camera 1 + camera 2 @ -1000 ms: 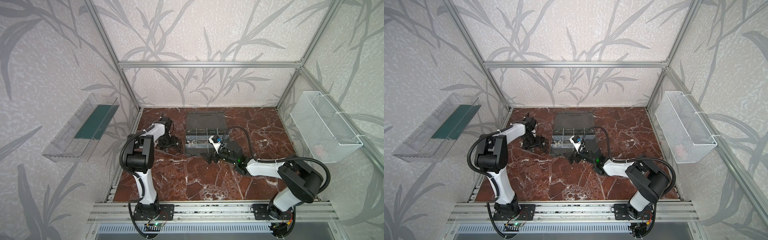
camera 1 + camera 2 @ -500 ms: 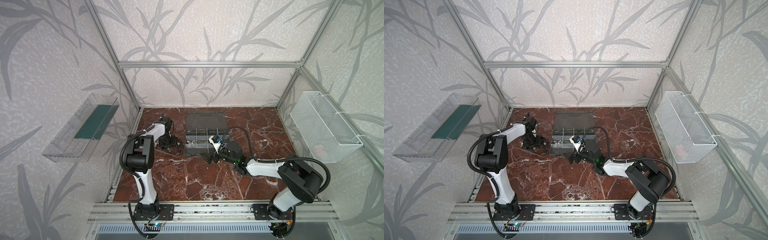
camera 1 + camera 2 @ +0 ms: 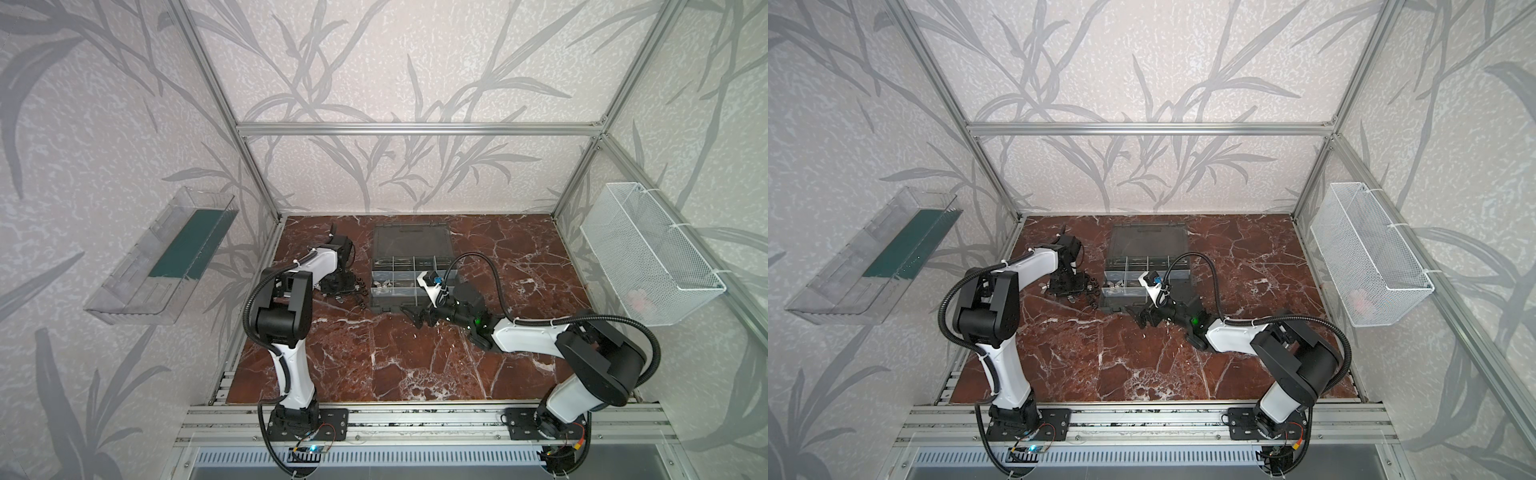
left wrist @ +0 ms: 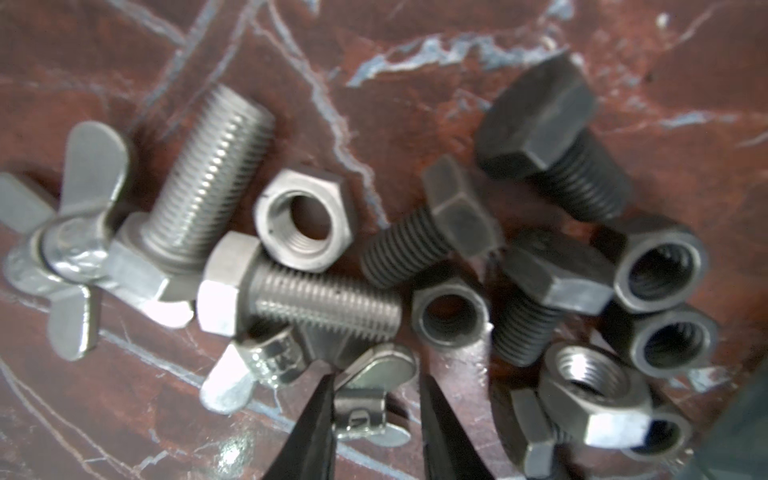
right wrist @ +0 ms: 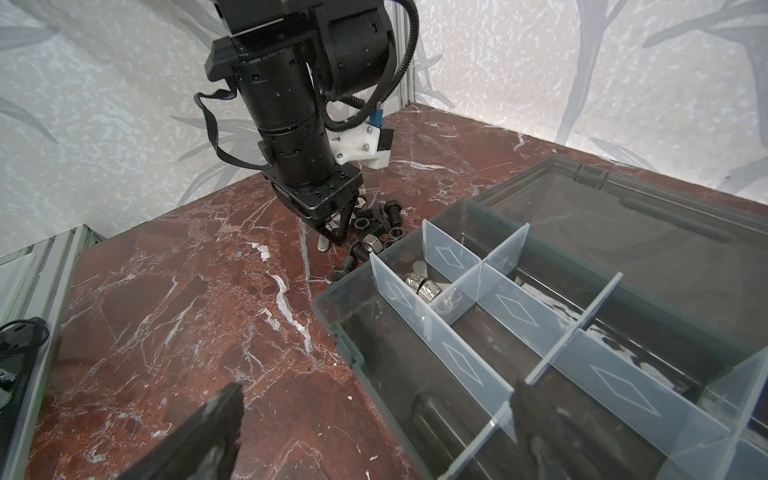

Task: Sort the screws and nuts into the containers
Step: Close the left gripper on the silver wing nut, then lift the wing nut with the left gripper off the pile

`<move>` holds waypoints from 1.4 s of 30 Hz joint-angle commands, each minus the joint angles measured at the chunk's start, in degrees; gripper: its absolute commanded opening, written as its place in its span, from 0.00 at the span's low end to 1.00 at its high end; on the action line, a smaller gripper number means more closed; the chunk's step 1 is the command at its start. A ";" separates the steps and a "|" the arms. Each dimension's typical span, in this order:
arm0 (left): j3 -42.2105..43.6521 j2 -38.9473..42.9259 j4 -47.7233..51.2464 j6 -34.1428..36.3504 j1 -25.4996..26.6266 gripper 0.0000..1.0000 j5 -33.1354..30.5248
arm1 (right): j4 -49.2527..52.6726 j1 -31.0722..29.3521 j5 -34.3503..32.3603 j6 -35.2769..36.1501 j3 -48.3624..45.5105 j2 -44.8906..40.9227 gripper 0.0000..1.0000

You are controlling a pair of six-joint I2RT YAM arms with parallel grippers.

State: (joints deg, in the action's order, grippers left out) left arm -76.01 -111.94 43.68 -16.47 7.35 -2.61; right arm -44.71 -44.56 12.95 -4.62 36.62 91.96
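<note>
Red marble (image 4: 415, 104), wing nut (image 4: 370, 399) between left fingers (image 4: 311, 432)

Both top views look steeply down from high at the front, far off, taking in the whole counter (image 3: 374, 365) and nearly the same scene. The left wrist view hangs very close above the loose screws (image 4: 324, 303) and nuts (image 4: 270, 216), facing straight down, somewhat blurred. The right wrist view looks low across the counter and the case (image 5: 353, 328) toward the left end effector (image 5: 336, 232) over that same heap
</note>
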 commanded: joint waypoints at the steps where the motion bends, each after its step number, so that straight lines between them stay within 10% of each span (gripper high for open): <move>1: 0.11 0.73 0.64 0.38 0.16 0.30 -1.78 | -0.56 -0.37 -0.08 0.27 1.28 -0.36 0.99; 34: 4.24 13.67 -6.03 2.39 3.75 0.11 -4.69 | -3.45 -0.47 -3.02 0.81 -0.85 -2.25 0.99; 42: 3.47 16.39 -9.12 0.80 5.10 0.12 7.07 | -3.85 -0.53 -4.15 1.37 -1.16 -1.77 0.99</move>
State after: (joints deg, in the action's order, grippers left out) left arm -71.31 -96.51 35.70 -15.11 12.40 -0.54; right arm -46.46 -44.60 9.85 -4.25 36.21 91.39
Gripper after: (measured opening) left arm 0.130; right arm 0.992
